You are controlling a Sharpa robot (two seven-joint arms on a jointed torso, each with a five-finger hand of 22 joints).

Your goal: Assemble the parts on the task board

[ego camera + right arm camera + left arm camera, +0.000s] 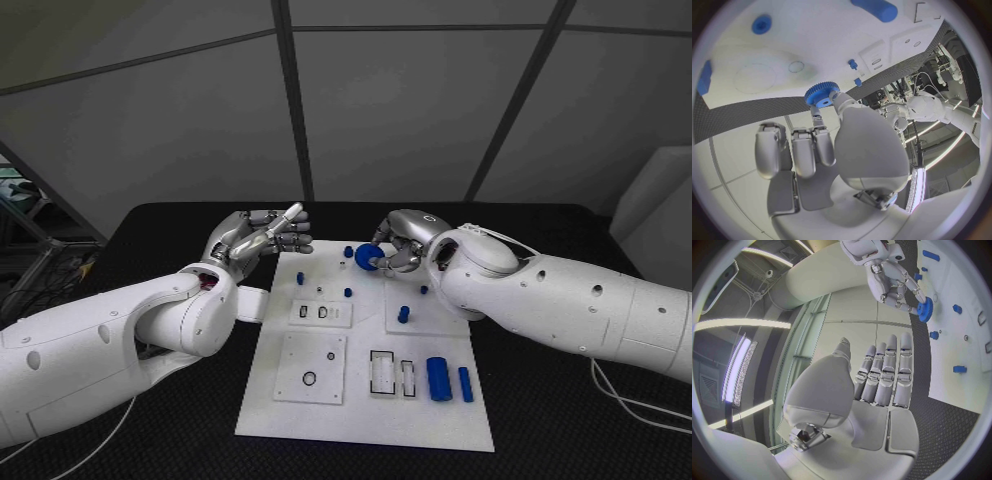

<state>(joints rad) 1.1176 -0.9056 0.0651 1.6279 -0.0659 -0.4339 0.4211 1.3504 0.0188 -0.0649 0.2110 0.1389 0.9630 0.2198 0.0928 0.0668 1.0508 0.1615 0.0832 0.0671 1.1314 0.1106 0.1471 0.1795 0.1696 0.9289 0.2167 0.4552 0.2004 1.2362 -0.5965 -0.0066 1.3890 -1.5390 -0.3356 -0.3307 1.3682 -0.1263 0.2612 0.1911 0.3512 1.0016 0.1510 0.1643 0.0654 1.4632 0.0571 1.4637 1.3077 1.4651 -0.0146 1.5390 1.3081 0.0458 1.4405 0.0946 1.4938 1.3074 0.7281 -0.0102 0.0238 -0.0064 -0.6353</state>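
While the right hand [401, 243] hangs over the far edge of the white board [368, 410], it pinches a blue toothed wheel [369, 257] between thumb and fingertips; the right wrist view shows the wheel [822, 94] gripped at its rim, hub hole visible, above the board's far part. The left hand [264, 236] is raised beside the board's far left corner, fingers straight, close together and apart from the thumb, holding nothing; the left wrist view confirms the flat, empty palm [879, 375]. On the board: two blue cylinders [438, 379] lie side by side near the right front, next to rectangular slots; small blue pegs [405, 314] stand upright around the middle and far part. No brand, label or readable writing on board, parts or arms
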